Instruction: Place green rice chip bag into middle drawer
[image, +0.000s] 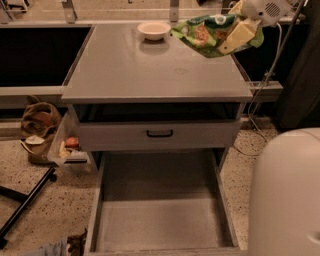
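The green rice chip bag (204, 33) hangs in the air above the back right corner of the grey counter (150, 70). My gripper (236, 36) is at the top right, shut on the bag's right side with its yellowish fingers (240, 33) across it. The middle drawer (160, 215) is pulled out wide at the bottom of the view, its flat grey floor bare. It lies well below and in front of the bag.
A pale bowl (154, 30) sits at the back of the counter, left of the bag. A shut drawer front with a black handle (160, 133) is above the open drawer. A clear bin (67, 150), a brown bag (40, 120) and a black stand leg (25, 205) are on the floor at left. My white body (290, 200) fills the lower right.
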